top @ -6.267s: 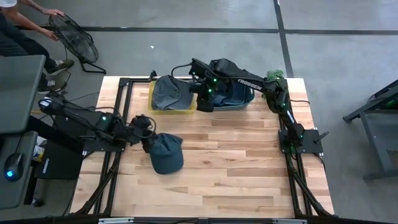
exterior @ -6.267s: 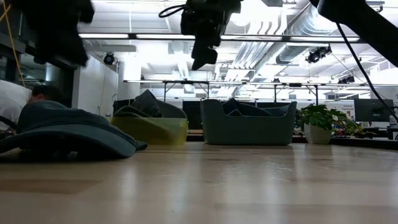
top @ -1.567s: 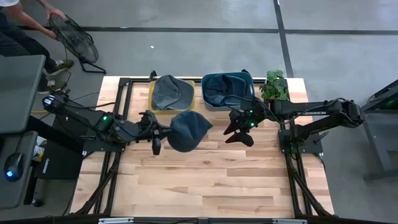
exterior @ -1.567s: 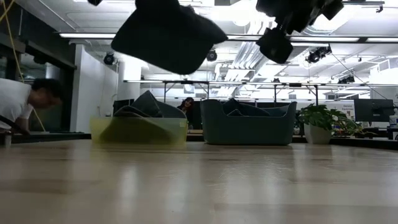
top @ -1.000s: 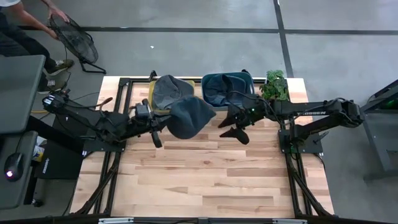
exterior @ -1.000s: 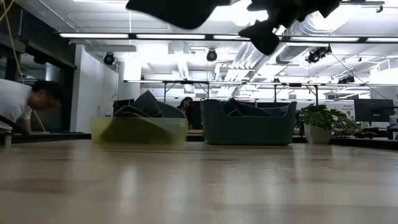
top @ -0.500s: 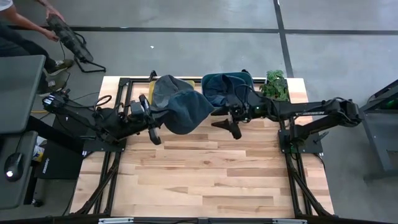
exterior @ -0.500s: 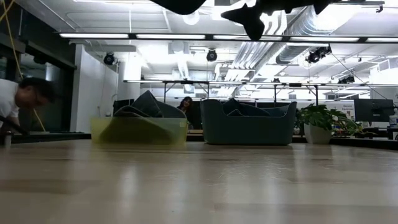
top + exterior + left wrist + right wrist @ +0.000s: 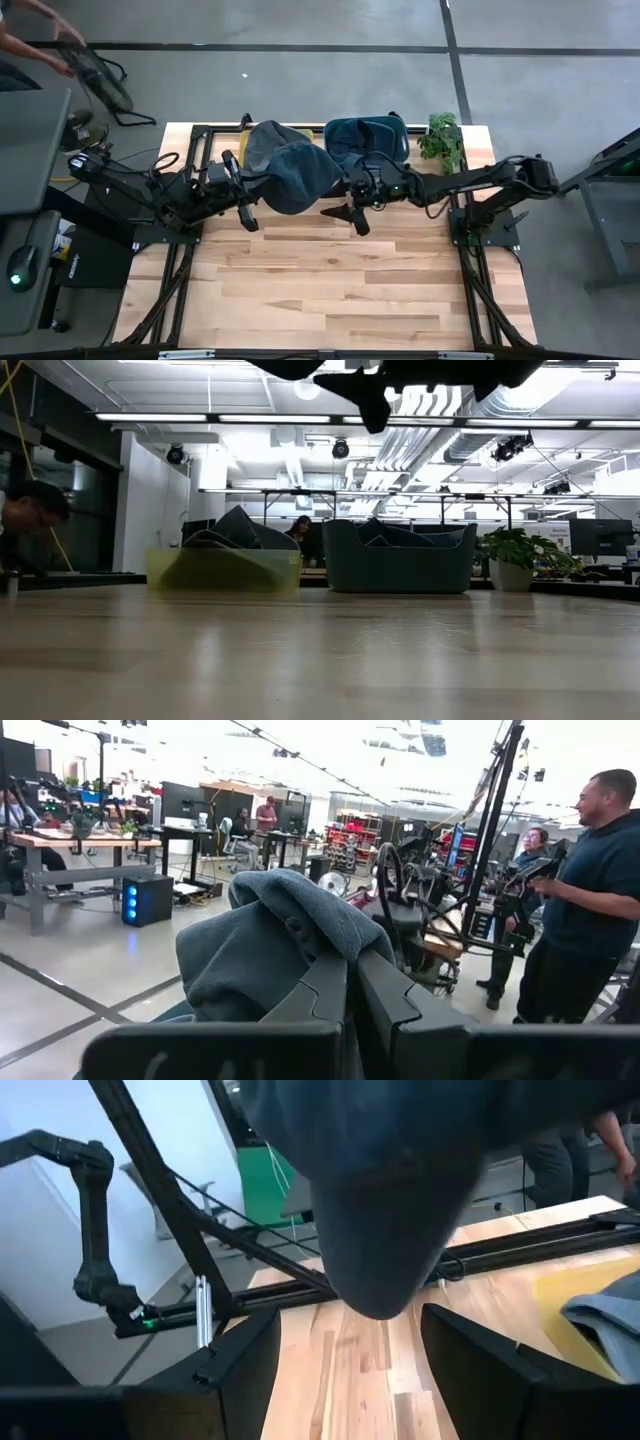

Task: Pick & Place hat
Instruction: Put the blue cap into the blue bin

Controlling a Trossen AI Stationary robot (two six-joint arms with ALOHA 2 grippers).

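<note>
The left gripper (image 9: pixel 262 186) is clamped on the hat (image 9: pixel 300 178), its two dark fingers (image 9: pixel 330 985) pressed together over a fold of the cloth, as the left wrist view shows. The hat hangs in the air above the worktop (image 9: pixel 340 270), close in front of the yellow bin (image 9: pixel 222 570) and partly over it in the high view. The right gripper (image 9: pixel 352 211) hovers just beside the hat's free edge with its fingers (image 9: pixel 240 1355) spread wide and nothing between them; in the right wrist view the rounded underside of the hat (image 9: pixel 385 1190) fills the gap ahead of them.

The hat is dark blue-grey cloth, crumpled into a slack, rounded lump with soft folds and a rolled hem (image 9: pixel 300 905). It appears light and limp: it sags from the single pinch and will likely drape or swing instead of holding a shape. A pinch on a doubled fold or the thicker hem should hold best; a single thin layer may slip out.

Another grey hat (image 9: pixel 268 137) lies in the yellow bin, and dark cloth fills the blue bin (image 9: pixel 366 140) beside it. A potted plant (image 9: pixel 442 138) stands at the worktop's far right corner.
</note>
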